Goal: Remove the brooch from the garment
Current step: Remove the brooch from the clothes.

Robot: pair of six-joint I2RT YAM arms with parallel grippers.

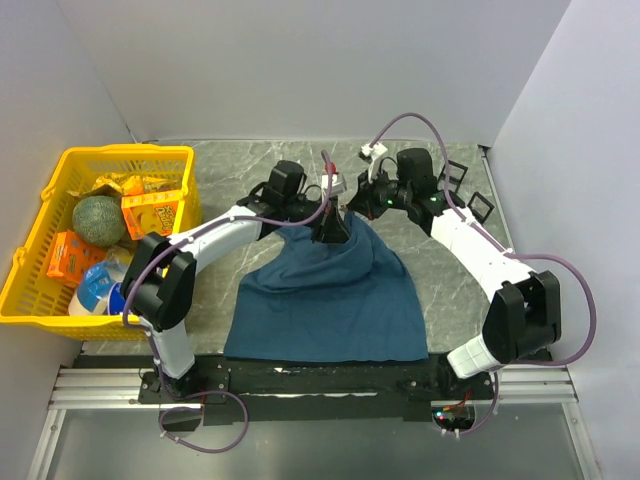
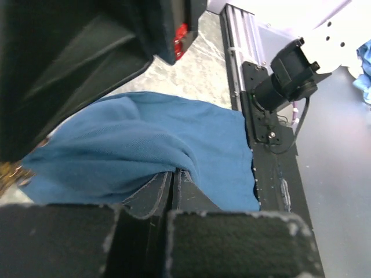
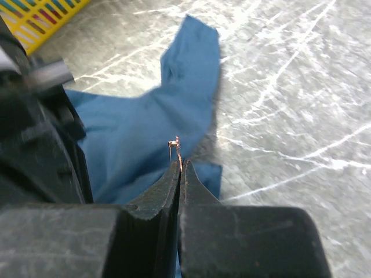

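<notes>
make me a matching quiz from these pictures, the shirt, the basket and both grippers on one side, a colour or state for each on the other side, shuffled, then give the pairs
Things:
1. garment
2. basket
3. left gripper
4. right gripper

Colour or state:
A. yellow, at the left of the table
B. shut on the small metal brooch
C. teal-blue, lying on the table
D. shut on a fold of blue cloth

Pairs: 1-C, 2-A, 3-D, 4-B

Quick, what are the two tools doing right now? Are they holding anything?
Left tool: closed, pinching the garment.
Right tool: closed, pinching the small brooch at its tips.
</notes>
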